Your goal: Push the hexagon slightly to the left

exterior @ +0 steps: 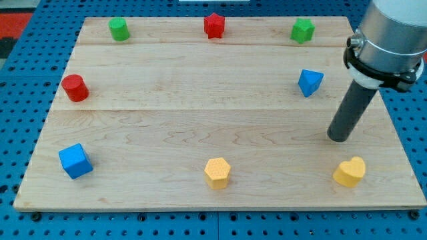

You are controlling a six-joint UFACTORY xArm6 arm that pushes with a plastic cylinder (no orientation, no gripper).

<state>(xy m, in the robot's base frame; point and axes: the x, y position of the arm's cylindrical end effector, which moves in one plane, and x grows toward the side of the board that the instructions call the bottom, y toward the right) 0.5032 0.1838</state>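
The yellow hexagon (217, 173) lies near the bottom edge of the wooden board (200, 100), about at its middle. My tip (338, 139) rests on the board far to the hexagon's right and a little above it. It stands just above the yellow heart (350, 172) and below the blue triangular block (310, 82), touching neither.
A blue cube (75, 161) sits at the bottom left and a red cylinder (75, 88) at the left. Along the top edge stand a green cylinder (119, 29), a red star (214, 25) and a green block (302, 30). Blue pegboard surrounds the board.
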